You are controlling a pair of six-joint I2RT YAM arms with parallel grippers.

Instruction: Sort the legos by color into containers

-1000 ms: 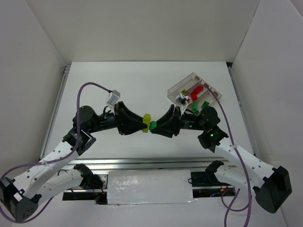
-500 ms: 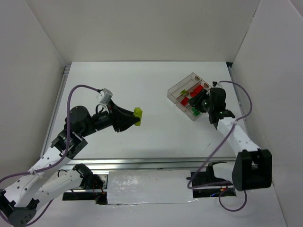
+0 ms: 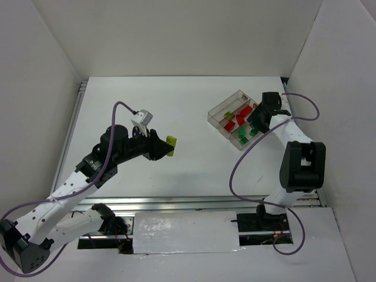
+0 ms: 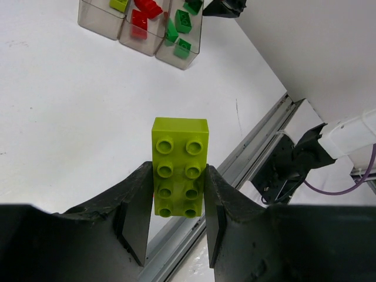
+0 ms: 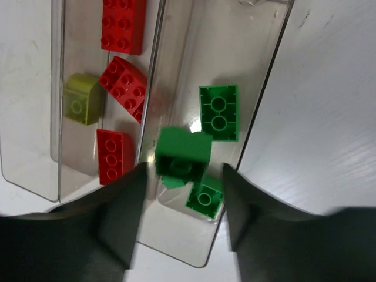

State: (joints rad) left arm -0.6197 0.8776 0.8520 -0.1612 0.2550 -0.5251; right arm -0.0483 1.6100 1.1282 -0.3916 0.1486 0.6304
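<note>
My left gripper [image 3: 168,146] [image 4: 178,174] is shut on a yellow-green lego [image 3: 171,141] [image 4: 179,158], held over the middle-left of the table with its studs toward the wrist camera. My right gripper [image 3: 251,122] [image 5: 183,197] hovers over the containers [image 3: 218,110] [image 5: 276,53] at the back right. Its jaws stand apart, and a blurred green lego [image 5: 183,154] hangs loose between them without touching either finger. Under it, three green legos [image 5: 218,111] lie in the right tray. Red legos [image 5: 123,85] fill the middle tray, and a yellow-green one [image 5: 82,106] lies in the left tray.
White walls [image 3: 329,70] close in the table on three sides. A metal rail [image 3: 188,202] runs along the near edge. The right arm's purple cable [image 3: 235,170] loops over the table in front of the containers [image 4: 141,35].
A second ago both grippers met mid-table on a joined yellow-green and green pair. The right arm has swung to the containers with the green lego and opened. The left keeps the yellow-green one.
</note>
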